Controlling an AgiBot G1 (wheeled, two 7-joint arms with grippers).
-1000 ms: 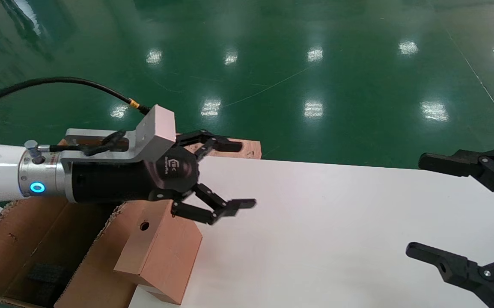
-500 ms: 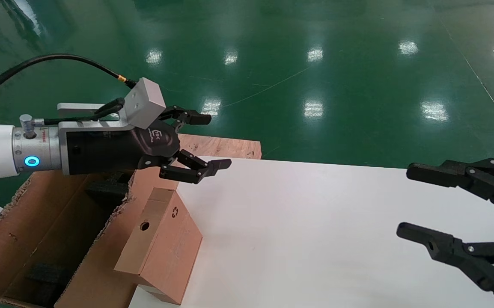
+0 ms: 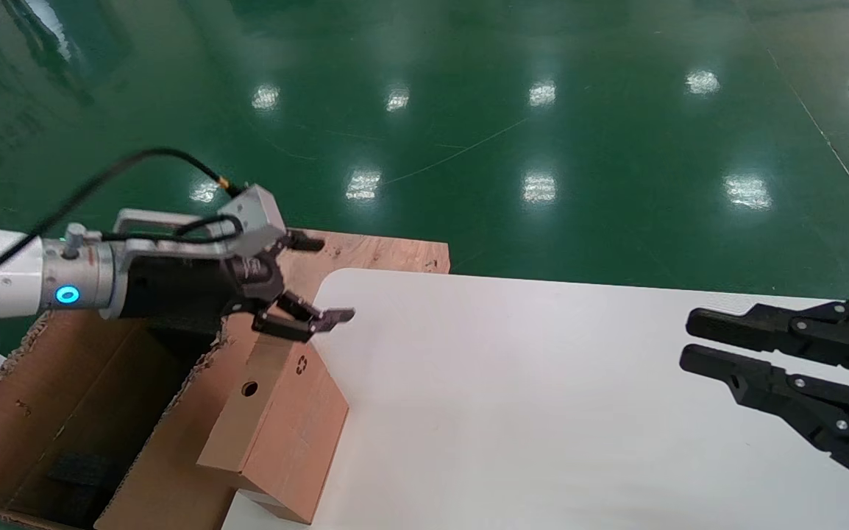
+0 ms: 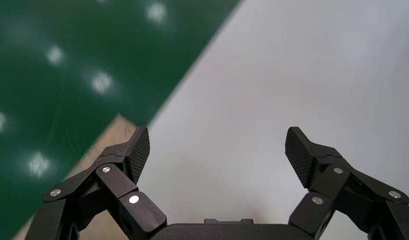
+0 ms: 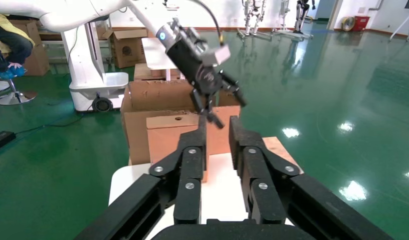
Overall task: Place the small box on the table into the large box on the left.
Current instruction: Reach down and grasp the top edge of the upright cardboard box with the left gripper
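Observation:
The small box (image 3: pixel 277 434), brown with a round hole and a recycling symbol, sits at the left edge of the white table (image 3: pixel 542 412), leaning against a flap of the large box (image 3: pixel 49 412). That torn-edged carton stands left of the table with black foam inside. My left gripper (image 3: pixel 327 280) hovers just above the small box's far end, open and empty; its wrist view shows only bare table between the fingers (image 4: pixel 138 150). My right gripper (image 3: pixel 686 340) hangs over the table's right side with only a narrow gap between its fingers. From there the small box (image 5: pixel 175 135) shows beyond it.
A reddish plywood board (image 3: pixel 388 254) lies behind the table's far left corner. Glossy green floor surrounds the table. In the right wrist view more cartons (image 5: pixel 130 47) and a white machine base (image 5: pixel 92 75) stand in the background.
My left gripper has pulled back to the left and dropped close over the small box's far end. The right gripper's fingers have drawn together from wide open to a narrow gap.

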